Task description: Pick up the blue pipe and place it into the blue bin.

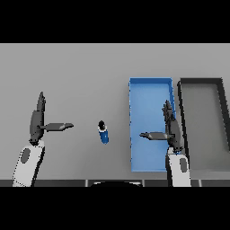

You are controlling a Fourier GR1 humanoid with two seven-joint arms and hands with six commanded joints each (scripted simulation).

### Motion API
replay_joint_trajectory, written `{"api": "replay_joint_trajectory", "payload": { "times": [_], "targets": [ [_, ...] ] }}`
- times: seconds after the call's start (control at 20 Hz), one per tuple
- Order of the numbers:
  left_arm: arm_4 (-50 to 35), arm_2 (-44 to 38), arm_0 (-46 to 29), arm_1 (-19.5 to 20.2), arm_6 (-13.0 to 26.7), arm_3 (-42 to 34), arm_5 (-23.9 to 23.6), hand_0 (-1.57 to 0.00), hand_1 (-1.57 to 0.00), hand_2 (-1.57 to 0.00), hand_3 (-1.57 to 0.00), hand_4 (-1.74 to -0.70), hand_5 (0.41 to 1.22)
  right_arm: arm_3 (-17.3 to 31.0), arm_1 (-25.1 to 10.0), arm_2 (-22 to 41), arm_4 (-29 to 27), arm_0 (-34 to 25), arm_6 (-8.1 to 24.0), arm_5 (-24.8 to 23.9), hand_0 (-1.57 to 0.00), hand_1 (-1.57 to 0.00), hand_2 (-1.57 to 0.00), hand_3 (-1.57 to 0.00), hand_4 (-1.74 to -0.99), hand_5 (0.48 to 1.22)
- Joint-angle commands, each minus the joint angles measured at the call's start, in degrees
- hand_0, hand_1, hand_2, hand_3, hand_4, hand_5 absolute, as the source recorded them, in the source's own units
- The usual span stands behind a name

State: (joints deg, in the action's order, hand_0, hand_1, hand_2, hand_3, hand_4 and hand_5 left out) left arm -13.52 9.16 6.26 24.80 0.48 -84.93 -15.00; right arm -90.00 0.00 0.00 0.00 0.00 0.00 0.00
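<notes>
Grey table fills the whole scene, and on it lies the blue pipe, small, with a dark tip at its far end. Nothing touches the pipe. It lies on the bare table, just to the left of the blue bin and outside it.

To the right of the pipe, the right hand hovers over the blue bin. Its fingers are straight and its thumb sticks out toward the pipe. It holds nothing. To the left of the pipe, well apart from it, the left hand is also spread flat and holds nothing, its thumb pointing at the pipe too. Farther right of the pipe, past the blue bin, sits a dark bin.

The pipe looks small and round, so it could roll or tip away if a finger bumps it before the hand closes. A loose grab could let it slip and drop outside the bin.

The right arm covers part of the blue bin's floor. The dark bin is cut off at the right edge. How high each hand is over the table is hard to tell.
</notes>
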Motion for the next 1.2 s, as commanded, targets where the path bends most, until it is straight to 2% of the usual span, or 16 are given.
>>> {"api": "replay_joint_trajectory", "payload": {
  "times": [0.0,0.25,0.3,0.35,0.45,0.6,0.7,0.75,0.9,1.05,1.15],
  "targets": [
    [0.07,0.08,0.07,-0.13,-0.20,-0.04,-0.11,0.00,0.00,0.00,0.00,-0.97,0.593,0.04,-0.13,-0.13,-0.11,-0.05,0.04,0.01,0.00,0.00,0.00,0.00,-1.205,0.629],
    [1.13,1.12,0.12,-0.82,0.17,-1.29,-1.27,0.00,0.00,0.00,0.00,-0.97,0.593,0.11,-1.14,-0.88,-0.88,0.22,-0.09,0.74,0.00,0.00,0.00,0.00,-1.205,0.629],
    [1.54,2.46,-1.57,2.79,-3.82,-0.90,4.51,0.00,0.00,0.00,0.00,-0.97,0.593,-1.82,-4.93,0.47,3.10,2.32,-5.15,1.56,0.00,0.00,0.00,0.00,-1.205,0.629],
    [1.71,3.07,-1.96,5.35,-5.02,-0.42,8.09,0.00,0.00,0.00,0.00,-0.96,0.592,-3.68,-7.18,1.60,5.89,3.87,-7.74,1.80,0.00,0.00,0.00,0.00,-1.201,0.628],
    [2.20,3.90,-2.68,7.30,-7.49,0.66,11.72,0.00,0.00,0.00,0.00,-0.96,0.590,-6.23,-8.96,2.87,8.03,5.19,-7.74,2.26,0.00,0.00,0.00,0.00,-1.197,0.626],
    [1.63,4.18,-2.90,8.16,-8.74,0.78,14.07,0.00,0.00,0.00,0.00,-0.96,0.594,-6.25,-9.60,3.04,8.21,5.60,-6.63,2.90,0.00,0.00,0.00,0.00,-1.206,0.625],
    [0.13,4.34,-2.84,8.98,-10.09,0.85,17.35,0.00,0.00,0.00,0.00,-0.97,0.594,-6.14,-9.64,3.42,8.86,5.32,-6.47,2.79,0.00,0.00,0.00,0.00,-1.197,0.621],
    [-0.28,4.94,-4.17,10.58,-10.69,-1.78,19.07,0.00,0.00,0.00,0.00,-0.98,0.584,-6.48,-9.99,3.38,8.80,5.92,-7.05,3.05,0.00,0.00,0.00,0.00,-1.192,0.621],
    [0.27,7.66,-5.86,12.70,-9.56,-5.36,22.59,0.00,0.00,0.00,0.00,-1.03,0.549,-5.96,-9.56,3.79,9.34,4.61,-6.86,2.67,0.00,0.00,0.00,0.00,-1.179,0.616],
    [0.65,11.98,-6.32,11.36,-6.51,-8.48,25.30,0.00,0.00,0.00,0.00,-1.10,0.510,-5.85,-9.96,3.44,8.92,4.76,-6.75,3.06,0.00,0.00,0.00,0.00,-1.173,0.616],
    [3.07,14.64,-7.21,10.55,-5.02,-9.80,25.21,0.00,0.00,0.00,0.00,-1.13,0.485,-7.01,-10.25,3.40,8.57,5.22,-6.08,3.34,0.00,0.00,0.00,0.00,-1.174,0.618]
  ]
}}
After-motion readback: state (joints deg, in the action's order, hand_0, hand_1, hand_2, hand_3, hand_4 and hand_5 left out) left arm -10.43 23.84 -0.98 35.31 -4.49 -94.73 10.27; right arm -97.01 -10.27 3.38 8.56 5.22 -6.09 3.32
